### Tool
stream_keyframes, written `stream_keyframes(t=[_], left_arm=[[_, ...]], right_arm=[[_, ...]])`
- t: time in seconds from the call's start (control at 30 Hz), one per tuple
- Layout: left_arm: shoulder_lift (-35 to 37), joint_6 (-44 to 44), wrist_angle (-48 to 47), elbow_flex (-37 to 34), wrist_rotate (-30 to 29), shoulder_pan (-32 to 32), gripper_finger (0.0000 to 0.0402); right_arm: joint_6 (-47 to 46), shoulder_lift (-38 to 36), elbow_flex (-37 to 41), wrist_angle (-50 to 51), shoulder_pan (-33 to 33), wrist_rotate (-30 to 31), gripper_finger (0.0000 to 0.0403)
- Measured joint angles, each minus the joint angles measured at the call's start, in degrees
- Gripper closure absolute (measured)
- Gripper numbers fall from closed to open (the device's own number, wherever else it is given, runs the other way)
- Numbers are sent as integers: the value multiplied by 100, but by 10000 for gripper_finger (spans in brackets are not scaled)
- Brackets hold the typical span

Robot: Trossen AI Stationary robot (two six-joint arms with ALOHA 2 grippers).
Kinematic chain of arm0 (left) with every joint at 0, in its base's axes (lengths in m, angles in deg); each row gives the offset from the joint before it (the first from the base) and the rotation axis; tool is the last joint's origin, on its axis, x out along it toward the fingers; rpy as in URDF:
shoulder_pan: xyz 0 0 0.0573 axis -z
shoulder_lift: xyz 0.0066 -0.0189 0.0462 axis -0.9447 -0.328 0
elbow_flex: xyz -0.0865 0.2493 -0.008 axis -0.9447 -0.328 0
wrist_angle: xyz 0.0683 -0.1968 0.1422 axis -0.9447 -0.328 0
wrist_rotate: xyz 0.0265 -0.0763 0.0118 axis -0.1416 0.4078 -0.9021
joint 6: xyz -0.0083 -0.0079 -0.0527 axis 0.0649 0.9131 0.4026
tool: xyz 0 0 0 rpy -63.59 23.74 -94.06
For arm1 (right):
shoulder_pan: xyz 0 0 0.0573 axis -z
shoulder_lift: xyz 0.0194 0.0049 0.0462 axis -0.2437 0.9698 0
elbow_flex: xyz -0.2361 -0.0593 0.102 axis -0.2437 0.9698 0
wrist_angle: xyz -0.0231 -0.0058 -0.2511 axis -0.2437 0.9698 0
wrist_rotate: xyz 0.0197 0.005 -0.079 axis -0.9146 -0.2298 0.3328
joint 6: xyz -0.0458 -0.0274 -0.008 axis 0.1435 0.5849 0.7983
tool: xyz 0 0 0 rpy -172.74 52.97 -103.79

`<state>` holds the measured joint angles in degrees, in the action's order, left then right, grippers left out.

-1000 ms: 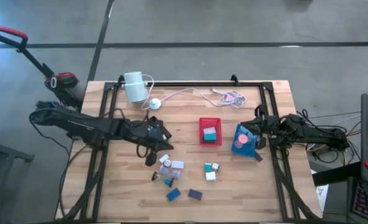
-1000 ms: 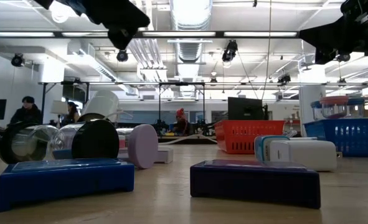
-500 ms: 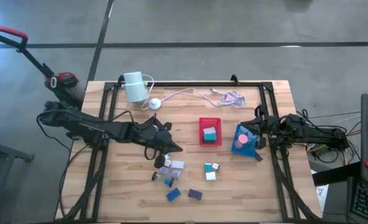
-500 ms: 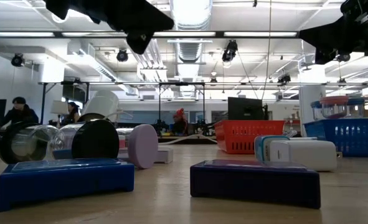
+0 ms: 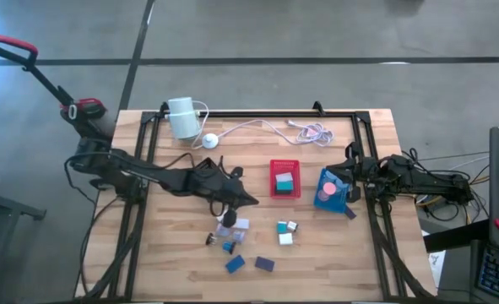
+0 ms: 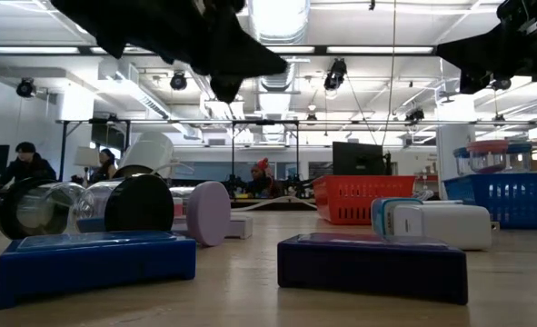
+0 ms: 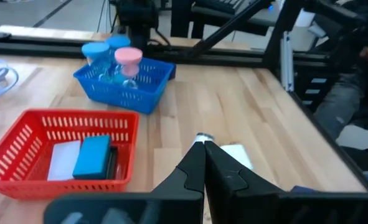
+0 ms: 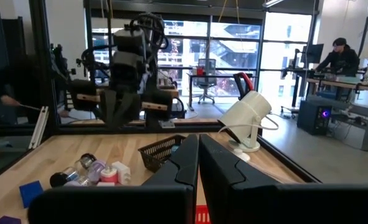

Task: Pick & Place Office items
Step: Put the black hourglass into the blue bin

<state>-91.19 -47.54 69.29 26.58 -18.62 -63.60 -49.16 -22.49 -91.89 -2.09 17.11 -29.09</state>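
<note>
Small office items lie on the wooden table's near middle: a white block [image 5: 239, 224], teal blocks [image 5: 284, 228], a blue block [image 5: 235, 264] and a dark purple block [image 5: 264, 264]. My left gripper [image 5: 251, 201] hangs shut above the table, just far of this cluster and left of the red tray [image 5: 285, 192]. In the left wrist view its shut tips [image 7: 203, 144] point past a white block [image 7: 236, 155]. The red tray holds a teal piece [image 7: 93, 155] and a white one. My right gripper [image 8: 198, 140] waits shut at the table's right edge, by the blue tray [image 5: 332, 198].
A white cylinder [image 5: 181, 116] with a cable [image 5: 266, 127] lies at the far edge. The blue tray [image 7: 124, 87] holds pink- and blue-capped pieces. Black frame rails run along both sides of the table. People sit in the room beyond.
My left gripper has moved toward the table's right edge and down, closing on the cluster of small items and the red tray, and stays shut. Nothing on the table has shifted.
</note>
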Motion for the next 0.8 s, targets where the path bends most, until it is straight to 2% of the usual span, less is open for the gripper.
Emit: stream_keyframes(t=[0.17,0.53,0.8], left_arm=[[-437,46,-2,220,156,-60,396],[-1543,-12,-263,1197,435,-70,396],[-1900,-70,-264,1570,525,-100,396]], right_arm=[[0,0,1,0,0,-2,394],[6,2,0,2,1,-2,394],[10,23,0,5,0,-2,394]])
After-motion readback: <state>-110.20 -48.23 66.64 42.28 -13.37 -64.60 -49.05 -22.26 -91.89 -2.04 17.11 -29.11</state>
